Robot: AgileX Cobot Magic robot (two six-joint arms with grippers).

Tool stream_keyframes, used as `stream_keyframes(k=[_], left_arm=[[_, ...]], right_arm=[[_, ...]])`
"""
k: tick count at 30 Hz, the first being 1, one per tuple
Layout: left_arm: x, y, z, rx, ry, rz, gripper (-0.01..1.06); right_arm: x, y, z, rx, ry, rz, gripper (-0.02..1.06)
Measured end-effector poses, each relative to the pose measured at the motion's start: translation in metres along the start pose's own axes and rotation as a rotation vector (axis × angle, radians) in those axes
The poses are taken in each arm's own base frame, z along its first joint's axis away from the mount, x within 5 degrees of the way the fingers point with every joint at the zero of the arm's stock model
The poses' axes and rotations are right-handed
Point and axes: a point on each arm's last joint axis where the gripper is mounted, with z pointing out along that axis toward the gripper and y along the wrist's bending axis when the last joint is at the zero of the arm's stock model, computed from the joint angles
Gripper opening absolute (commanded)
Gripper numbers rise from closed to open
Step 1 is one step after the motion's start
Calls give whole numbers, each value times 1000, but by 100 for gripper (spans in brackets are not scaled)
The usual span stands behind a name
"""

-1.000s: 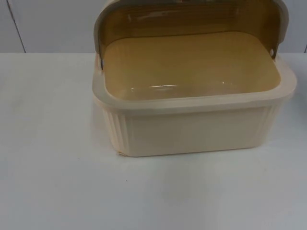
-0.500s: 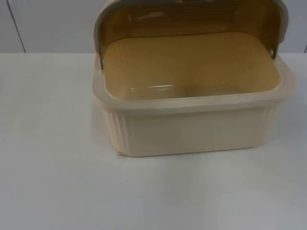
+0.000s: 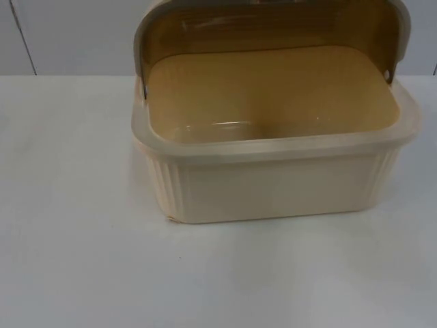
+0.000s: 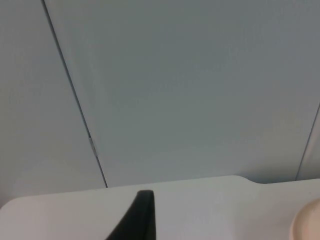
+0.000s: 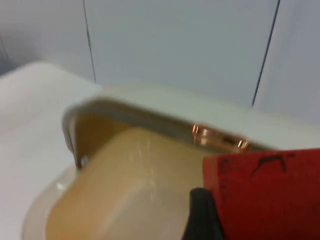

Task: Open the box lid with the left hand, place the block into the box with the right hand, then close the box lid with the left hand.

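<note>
The cream box (image 3: pixel 273 181) stands on the white table in the top view, its lid (image 3: pixel 273 20) swung up and back, so the tan inside (image 3: pixel 273 92) lies open. In the right wrist view my right gripper (image 5: pixel 220 210) is shut on a red block (image 5: pixel 265 195) and hangs above the box (image 5: pixel 125 190), near the raised lid (image 5: pixel 150 117). My left gripper (image 4: pixel 145 220) waits high up, short of the table's far end, facing the grey partition wall, with a bit of the box's rim (image 4: pixel 306 226) beside it.
The white table (image 3: pixel 82 260) spreads out in front of the box and to its left. The grey partition wall (image 3: pixel 68 34) rises right behind the lid. A metal clasp (image 5: pixel 220 137) glints on the lid's edge.
</note>
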Motion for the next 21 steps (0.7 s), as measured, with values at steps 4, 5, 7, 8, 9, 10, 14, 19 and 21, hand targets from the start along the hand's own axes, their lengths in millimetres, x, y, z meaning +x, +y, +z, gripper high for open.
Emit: stream_keyframes(k=[4, 5, 7, 8, 9, 10, 14, 19, 21], left_arm=[[0, 0, 0, 0, 0, 0, 104], [0, 0, 0, 0, 0, 0, 104], [0, 0, 0, 0, 0, 0, 104], [0, 0, 0, 0, 0, 0, 104], [0, 0, 0, 0, 0, 0, 104], [0, 0, 0, 0, 0, 0, 104], [0, 0, 0, 0, 0, 0, 104], [0, 0, 0, 0, 0, 0, 104], [0, 0, 0, -1, 0, 2, 104]], right_arm=[[24, 1, 26, 10, 65, -16, 2], [27, 2, 30, 12, 74, -23, 2], [39, 2, 41, 18, 102, -46, 2], [46, 2, 48, 23, 115, -60, 2], [51, 2, 54, 32, 115, -67, 2], [57, 2, 60, 40, 120, -72, 2], [71, 1, 75, 70, 113, -88, 2], [89, -1, 91, 111, 94, -104, 2], [97, -2, 98, 129, 84, -112, 4]])
